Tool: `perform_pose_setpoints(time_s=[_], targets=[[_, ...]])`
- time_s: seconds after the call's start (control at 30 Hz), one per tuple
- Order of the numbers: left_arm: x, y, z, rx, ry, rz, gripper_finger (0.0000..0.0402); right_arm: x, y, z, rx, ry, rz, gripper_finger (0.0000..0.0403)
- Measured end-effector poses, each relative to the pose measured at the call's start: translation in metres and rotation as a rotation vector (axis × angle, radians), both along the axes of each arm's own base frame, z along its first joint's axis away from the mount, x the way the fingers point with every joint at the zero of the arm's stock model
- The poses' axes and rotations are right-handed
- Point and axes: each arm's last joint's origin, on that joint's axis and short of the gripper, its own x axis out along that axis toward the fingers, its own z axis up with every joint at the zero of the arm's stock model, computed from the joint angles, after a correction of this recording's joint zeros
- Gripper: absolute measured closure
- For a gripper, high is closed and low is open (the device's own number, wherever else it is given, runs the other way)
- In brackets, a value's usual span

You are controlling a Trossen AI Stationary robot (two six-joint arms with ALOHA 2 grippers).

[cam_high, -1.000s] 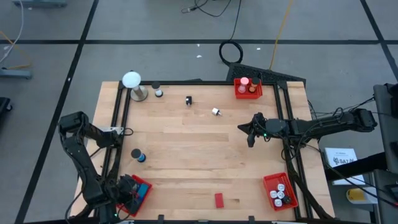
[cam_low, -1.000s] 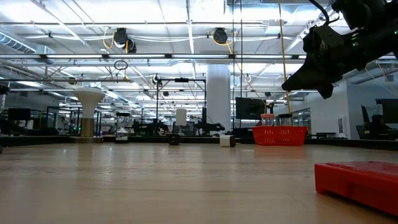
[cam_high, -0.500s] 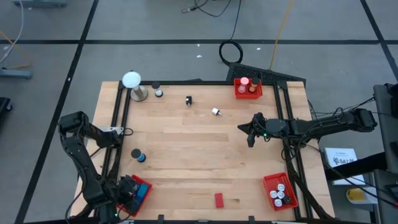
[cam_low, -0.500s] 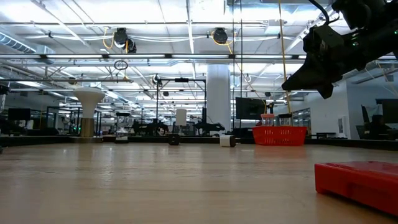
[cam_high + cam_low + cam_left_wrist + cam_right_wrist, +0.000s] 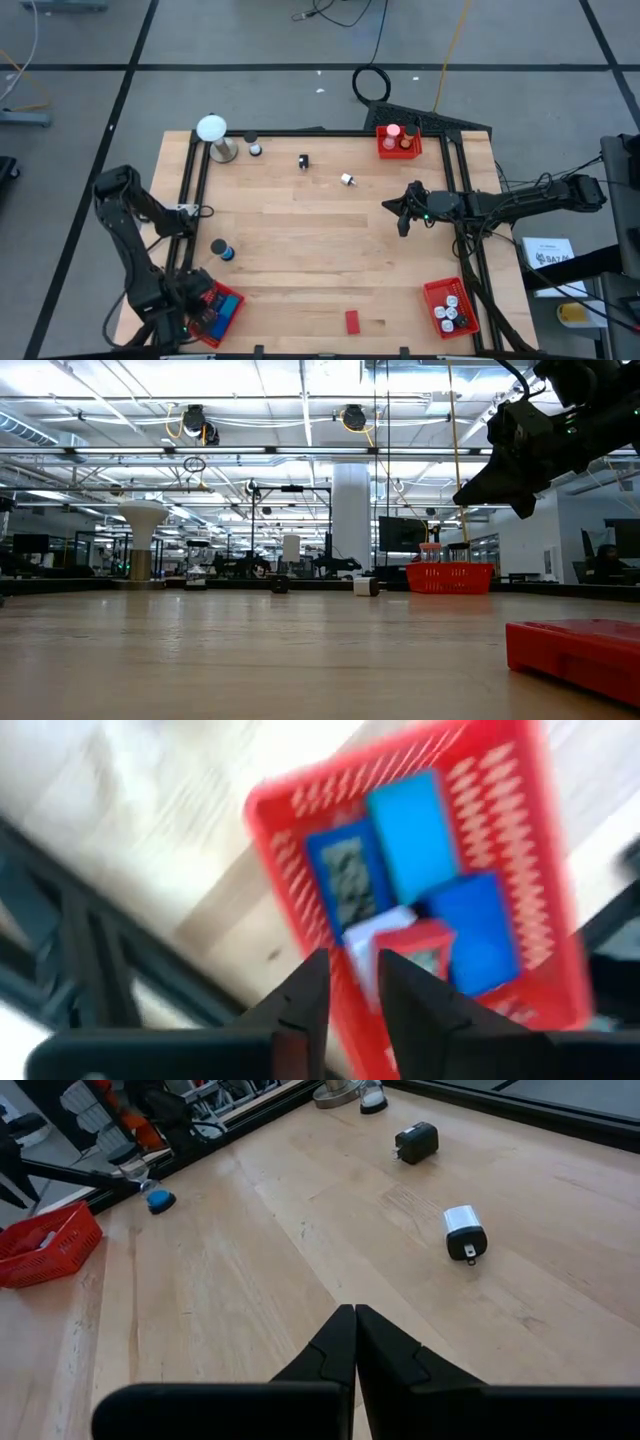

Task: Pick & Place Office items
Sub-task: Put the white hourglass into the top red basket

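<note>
Left wrist view blurs my left gripper [image 5: 350,982], fingers narrowly apart and empty, over the near-left red mesh basket [image 5: 290,870] of blue blocks [image 5: 415,835].

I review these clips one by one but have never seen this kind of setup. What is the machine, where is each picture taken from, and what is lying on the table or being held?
It is a robot with two dark arms at a wooden table. One picture looks straight down, one looks level across the table top, and one comes from each arm's wrist.

The left tool hangs over a red basket at the near left corner, its fingers a little apart and empty. Blue blocks lie in that basket. The right tool hovers shut above the table's right half, holding nothing.

Loose on the wood: a black plug, a white plug, a blue-capped cylinder and a red block. Two more red baskets sit at the right corners, and a white ball on a stand stands at the far left.
</note>
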Motion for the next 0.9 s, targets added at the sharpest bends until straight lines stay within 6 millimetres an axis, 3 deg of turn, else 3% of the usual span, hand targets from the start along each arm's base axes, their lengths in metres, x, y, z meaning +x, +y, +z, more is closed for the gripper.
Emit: perform_pose_setpoints(time_s=[0.3,0.5,0.7,0.9], targets=[[0.011,0.041,0.045,-0.001,-0.397,0.102,0.0392,0.000,0.000,0.000,0.000,0.000,0.000,0.0403],[0.027,0.080,0.071,0.053,-0.580,0.160,0.0384,0.000,0.000,0.000,-0.008,0.002,0.001,0.0403],[0.056,0.119,0.079,0.148,-0.608,0.236,0.0381,0.000,0.000,0.000,-0.019,0.005,0.000,0.0403],[0.107,0.167,0.086,0.116,-0.662,0.175,0.0380,0.000,0.000,0.000,-0.020,0.004,-0.001,0.0403]])
